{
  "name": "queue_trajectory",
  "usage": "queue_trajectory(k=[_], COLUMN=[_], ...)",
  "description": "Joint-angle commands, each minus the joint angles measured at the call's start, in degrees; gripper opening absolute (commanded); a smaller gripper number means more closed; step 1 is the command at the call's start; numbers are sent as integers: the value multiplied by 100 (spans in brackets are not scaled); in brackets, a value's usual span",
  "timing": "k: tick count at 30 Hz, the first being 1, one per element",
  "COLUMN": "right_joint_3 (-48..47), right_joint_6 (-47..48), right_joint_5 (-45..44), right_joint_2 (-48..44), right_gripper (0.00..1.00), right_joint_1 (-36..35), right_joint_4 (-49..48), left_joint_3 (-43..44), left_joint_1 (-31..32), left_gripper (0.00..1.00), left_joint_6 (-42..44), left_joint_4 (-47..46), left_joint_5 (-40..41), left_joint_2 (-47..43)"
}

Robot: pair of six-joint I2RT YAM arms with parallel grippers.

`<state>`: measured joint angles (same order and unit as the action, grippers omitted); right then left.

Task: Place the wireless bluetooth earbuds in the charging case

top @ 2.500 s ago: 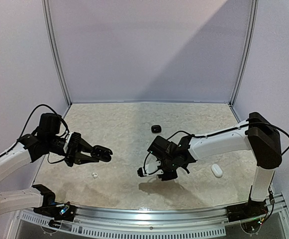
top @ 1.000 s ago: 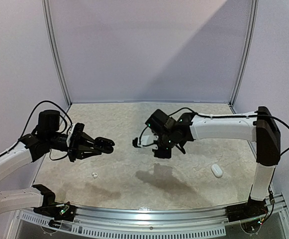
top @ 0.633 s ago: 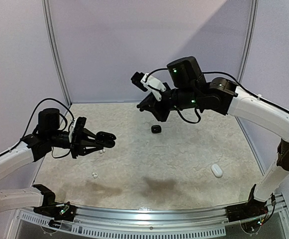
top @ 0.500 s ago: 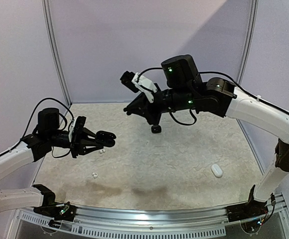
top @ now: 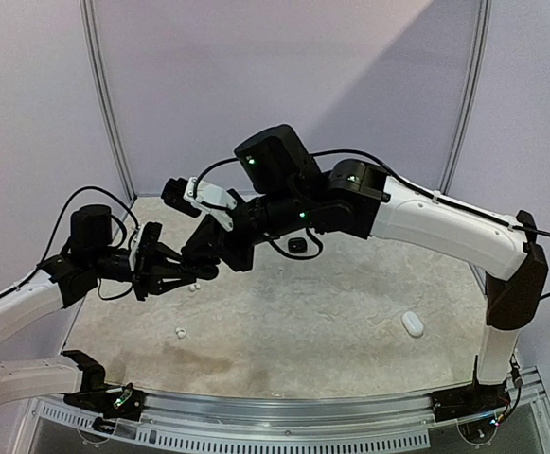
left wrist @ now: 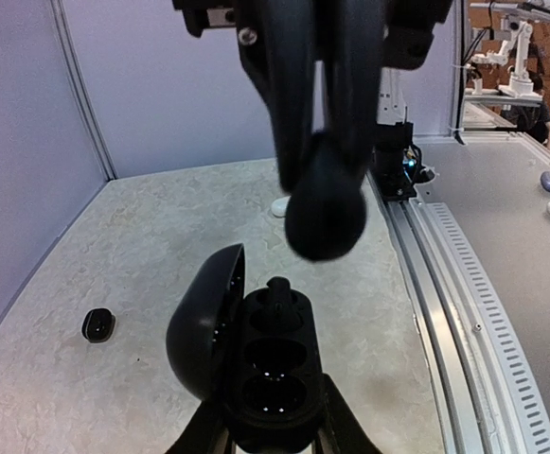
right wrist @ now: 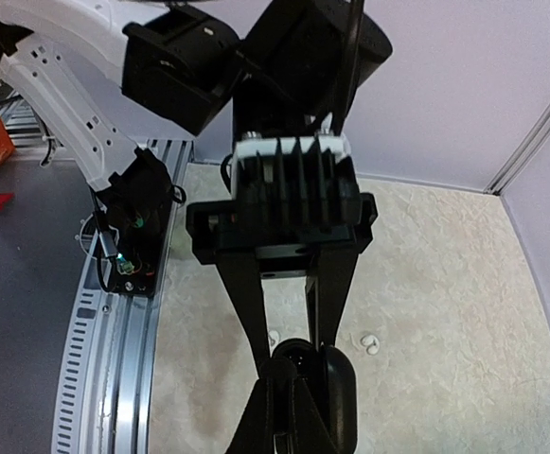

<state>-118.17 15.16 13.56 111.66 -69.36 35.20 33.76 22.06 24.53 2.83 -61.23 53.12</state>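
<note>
The desk (top: 350,312) was beige with a pale marbled pattern, and the walls (top: 284,95) were lilac-grey. The open charging case (left wrist: 270,364) was glossy black and a small case (top: 297,245) was black too, while one earbud (top: 179,332) and a pebble-shaped case (top: 413,324) were white.

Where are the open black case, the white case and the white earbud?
open black case (left wrist: 275,375), left wrist view, socket tray.
white case (top: 413,324), top view, its top.
white earbud (top: 180,332), top view, its middle.
</note>
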Motion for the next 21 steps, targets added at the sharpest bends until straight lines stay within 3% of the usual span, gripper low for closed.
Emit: queue_trajectory(k=[1, 21], right_joint_3=[-251, -349], right_joint_6=[202, 597], right_joint_5=[-226, -412], right_joint_2=[268, 764], right_gripper=[0, 0], right_joint_1=[-34, -48], right_joint_4=[309, 345], left_joint_3=[-29, -70], left_joint_1=[76, 87], left_gripper=[0, 0], left_joint_6=[248, 205], left_joint_4=[185, 76], left_joint_5=[-35, -32], left_joint_2=[-79, -52])
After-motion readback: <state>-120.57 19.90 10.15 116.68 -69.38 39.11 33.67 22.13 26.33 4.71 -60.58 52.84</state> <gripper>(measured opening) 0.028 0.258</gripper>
